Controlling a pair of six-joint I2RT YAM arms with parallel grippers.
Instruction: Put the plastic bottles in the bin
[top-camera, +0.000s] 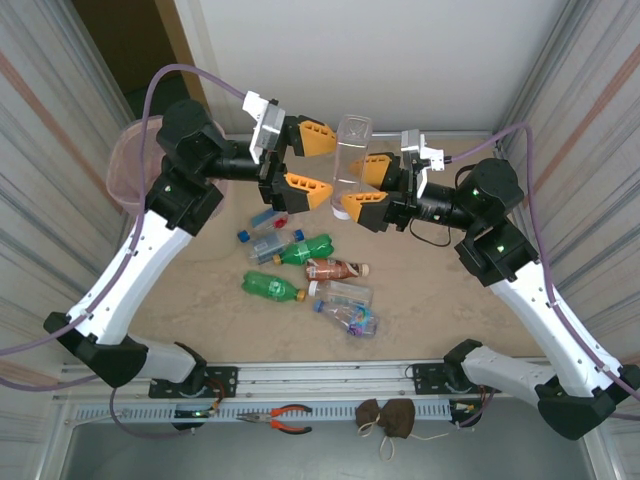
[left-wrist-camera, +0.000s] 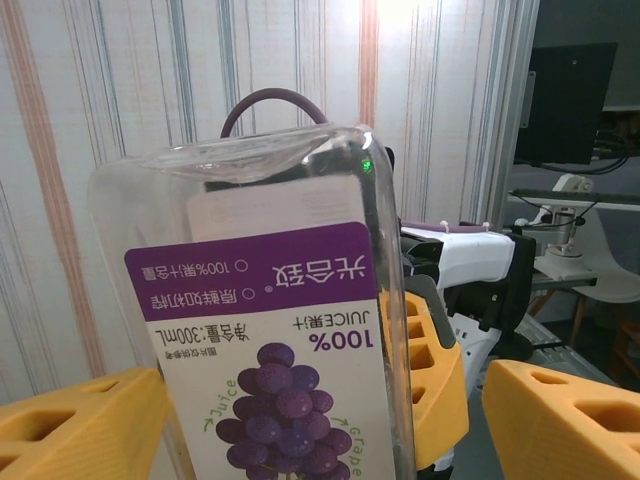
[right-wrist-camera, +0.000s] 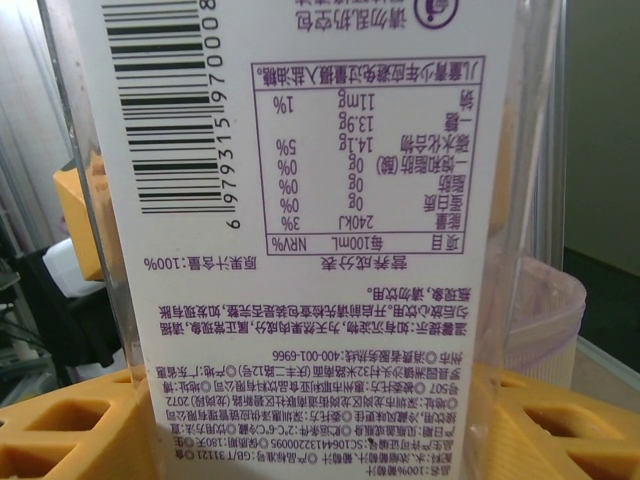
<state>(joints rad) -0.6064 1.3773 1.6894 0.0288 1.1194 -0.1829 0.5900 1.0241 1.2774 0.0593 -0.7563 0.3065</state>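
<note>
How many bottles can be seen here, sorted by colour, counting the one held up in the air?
Green bottles: 2
Brown bottle: 1
Clear bottles: 5, including the held bottle; the far cluster is hard to separate
Total: 8

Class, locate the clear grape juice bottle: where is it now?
In the top view the clear grape juice bottle hangs above the far centre of the table, between the left gripper and the right gripper, which holds it.
</note>
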